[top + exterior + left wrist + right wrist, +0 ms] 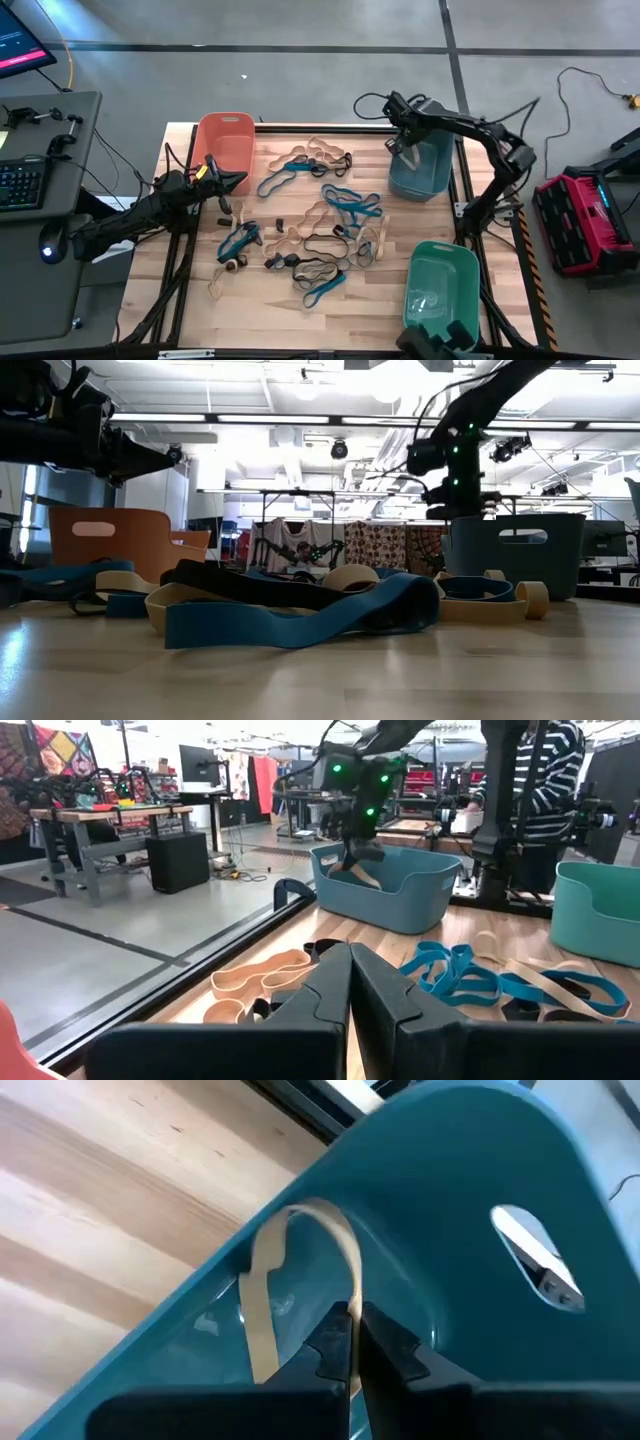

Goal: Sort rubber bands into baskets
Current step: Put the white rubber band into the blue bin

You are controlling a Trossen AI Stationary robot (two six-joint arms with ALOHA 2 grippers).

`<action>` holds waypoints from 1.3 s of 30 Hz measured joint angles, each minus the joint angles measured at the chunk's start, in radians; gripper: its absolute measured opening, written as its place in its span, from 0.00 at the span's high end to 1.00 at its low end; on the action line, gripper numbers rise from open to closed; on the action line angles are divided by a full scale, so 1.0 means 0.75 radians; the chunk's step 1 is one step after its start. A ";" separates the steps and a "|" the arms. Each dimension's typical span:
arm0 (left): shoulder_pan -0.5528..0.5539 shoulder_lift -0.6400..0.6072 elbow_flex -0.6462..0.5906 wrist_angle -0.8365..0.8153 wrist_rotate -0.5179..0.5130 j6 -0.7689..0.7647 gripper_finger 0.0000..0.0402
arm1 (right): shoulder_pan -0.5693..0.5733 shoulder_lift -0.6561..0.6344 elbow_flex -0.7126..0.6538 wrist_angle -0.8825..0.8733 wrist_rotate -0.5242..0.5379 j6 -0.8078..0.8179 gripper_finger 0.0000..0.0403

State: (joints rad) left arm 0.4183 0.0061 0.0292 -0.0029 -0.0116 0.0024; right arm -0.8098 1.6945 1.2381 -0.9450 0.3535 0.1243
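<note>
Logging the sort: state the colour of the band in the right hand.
Tan. The rubber band pinched by the right hand shows best in the right wrist view.

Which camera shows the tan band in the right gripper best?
The right wrist view: the tan band hangs pinched in the right gripper over the dark teal basket. The left wrist view shows it small and distant; the high and low views barely show it.

Light wooden table (180, 300) with dark edge rails. Directly on it: orange-salmon basket (224, 140) just beside the left gripper (236, 181), dark teal-blue basket (420, 165) under the right gripper (398, 142), green basket (440, 285) well clear of both, and tan, blue, black rubber bands (310, 215) scattered between the grippers.
</note>
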 joint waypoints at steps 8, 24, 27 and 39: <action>0.000 0.000 0.000 0.000 -0.036 -0.013 1.00 | 0.000 0.058 0.026 0.068 -0.111 -0.090 1.00; 0.000 0.000 0.000 0.000 -0.051 -0.011 1.00 | 0.152 0.019 0.026 0.041 -0.169 -0.184 1.00; 0.000 0.000 0.000 0.000 -0.051 -0.012 1.00 | 0.168 0.000 0.026 -0.027 -0.182 -0.119 1.00; 0.000 0.000 0.000 0.000 -0.051 -0.012 1.00 | 0.088 0.002 -0.023 -0.134 -0.157 0.022 0.96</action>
State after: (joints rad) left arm 0.4183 0.0060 0.0292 -0.0029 -0.0498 -0.0067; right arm -0.7438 1.6962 1.2207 -1.0457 0.2358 0.1408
